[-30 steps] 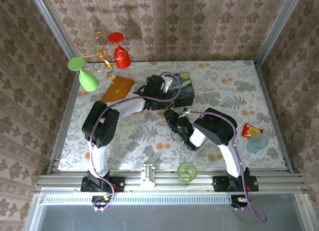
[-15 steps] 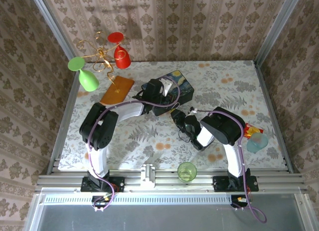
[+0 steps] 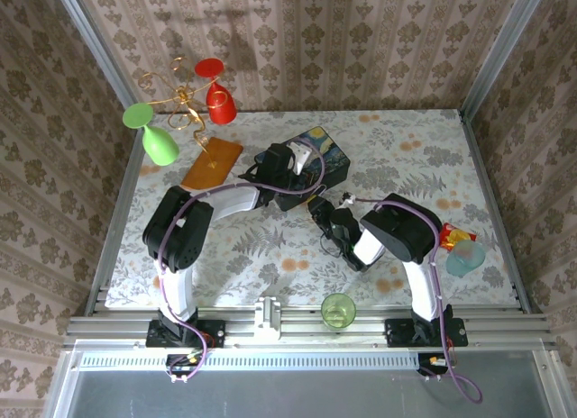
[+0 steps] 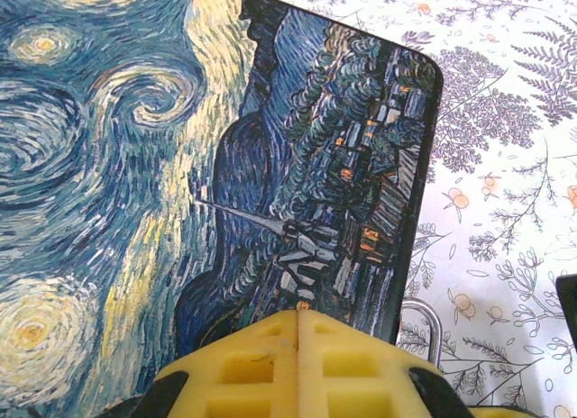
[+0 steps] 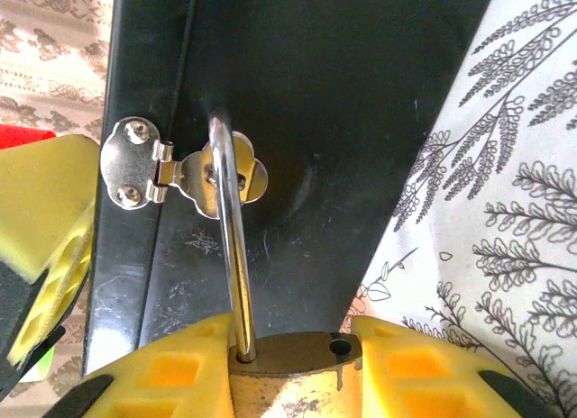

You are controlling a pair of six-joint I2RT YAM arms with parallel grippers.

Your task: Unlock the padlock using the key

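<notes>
LEFT: your left gripper [image 4: 297,332] jaws together above painted box [image 4: 135,166] | RIGHT: your right gripper [image 5: 293,357] clamped on padlock [image 5: 290,386], shackle [image 5: 231,242] through clasp [image 5: 135,170].

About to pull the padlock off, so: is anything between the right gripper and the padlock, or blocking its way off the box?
Nothing between them: the right gripper holds the padlock by its body. Its shackle looks hooked through the clasp on the painted box, which would block a straight pull.
</notes>
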